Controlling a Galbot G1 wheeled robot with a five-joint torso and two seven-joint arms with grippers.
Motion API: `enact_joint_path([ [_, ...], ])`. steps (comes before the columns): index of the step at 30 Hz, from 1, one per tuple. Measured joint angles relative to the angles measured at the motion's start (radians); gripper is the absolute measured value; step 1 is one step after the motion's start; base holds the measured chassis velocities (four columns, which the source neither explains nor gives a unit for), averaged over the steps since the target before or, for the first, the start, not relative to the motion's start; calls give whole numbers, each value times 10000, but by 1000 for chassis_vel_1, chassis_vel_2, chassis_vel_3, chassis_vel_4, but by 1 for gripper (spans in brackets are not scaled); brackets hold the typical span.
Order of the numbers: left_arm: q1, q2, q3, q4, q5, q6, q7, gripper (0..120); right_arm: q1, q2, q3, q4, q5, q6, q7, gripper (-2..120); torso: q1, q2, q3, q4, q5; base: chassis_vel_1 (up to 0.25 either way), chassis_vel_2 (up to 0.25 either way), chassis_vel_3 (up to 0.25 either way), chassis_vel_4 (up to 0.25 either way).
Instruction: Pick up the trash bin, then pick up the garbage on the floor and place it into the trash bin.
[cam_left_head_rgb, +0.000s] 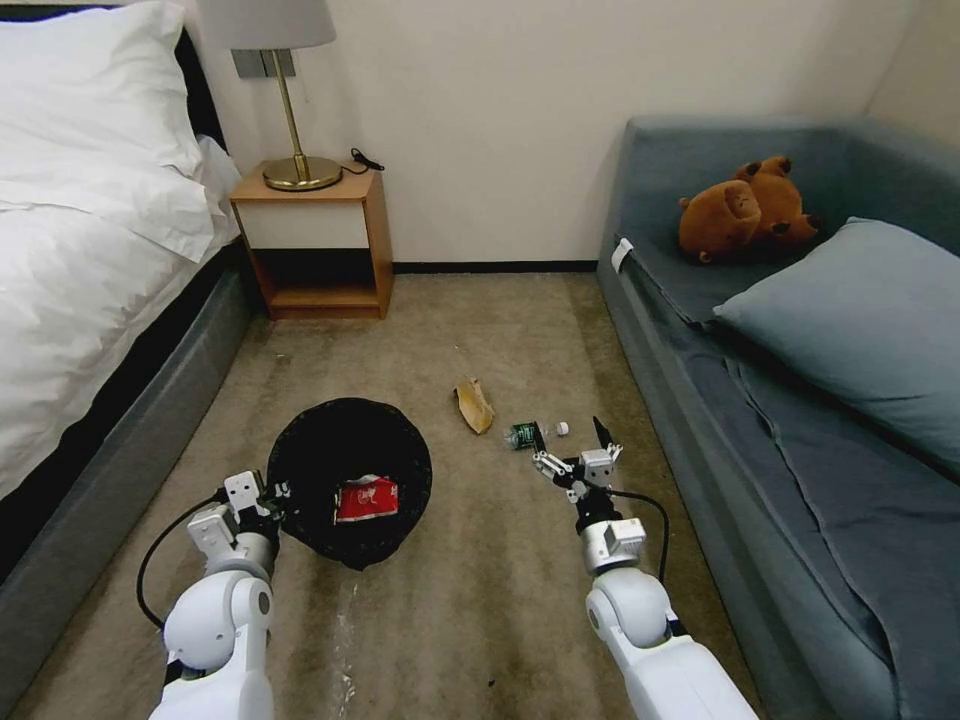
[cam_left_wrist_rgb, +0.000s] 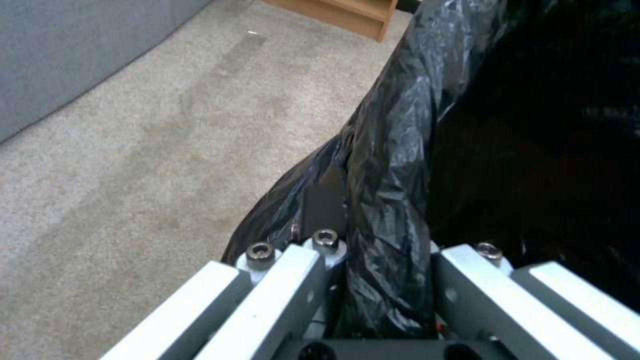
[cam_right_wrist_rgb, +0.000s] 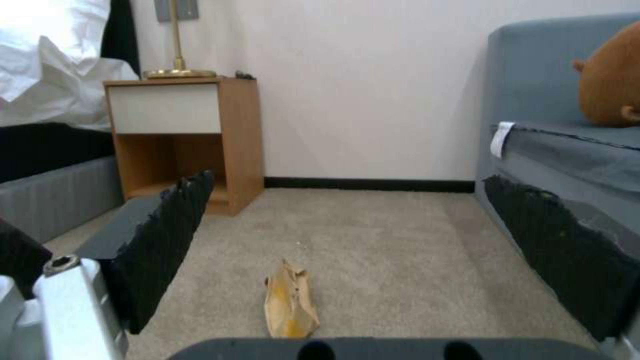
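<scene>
The left hand (cam_left_head_rgb: 268, 497) is clenched on the bin (cam_left_head_rgb: 349, 480), pinching the black bag at the rim's 9 o'clock side. In the left wrist view the crinkly bag (cam_left_wrist_rgb: 393, 200) sits squeezed between the two fingers (cam_left_wrist_rgb: 293, 280). Inside the bin lies a red wrapper (cam_left_head_rgb: 365, 499).

The right hand (cam_left_head_rgb: 572, 446) is spread wide and grips nothing. It hangs low over the carpet (cam_left_head_rgb: 500, 600), to the bin's 3 o'clock. The bottle (cam_left_head_rgb: 525, 434) lies just beside its fingertips, at the hand's 11 o'clock. The yellow packet (cam_left_head_rgb: 474, 404) lies farther off at 10 o'clock, and the right wrist view shows the packet (cam_right_wrist_rgb: 291, 302) between the open fingers (cam_right_wrist_rgb: 167, 235).

A sofa (cam_left_head_rgb: 800, 400) stands close at the right hand's 3 o'clock. A bed (cam_left_head_rgb: 80, 300) runs along the bin's 9 o'clock side. A nightstand (cam_left_head_rgb: 315, 240) stands by the wall at 12 o'clock.
</scene>
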Motion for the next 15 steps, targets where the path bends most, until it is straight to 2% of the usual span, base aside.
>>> enact_joint_path([
  [15,14,-14,-8,-25,45,-19,0,1,42,5,61,-170,-81,331,-218,100,0,1,0,0,-1,0,0,0,0],
])
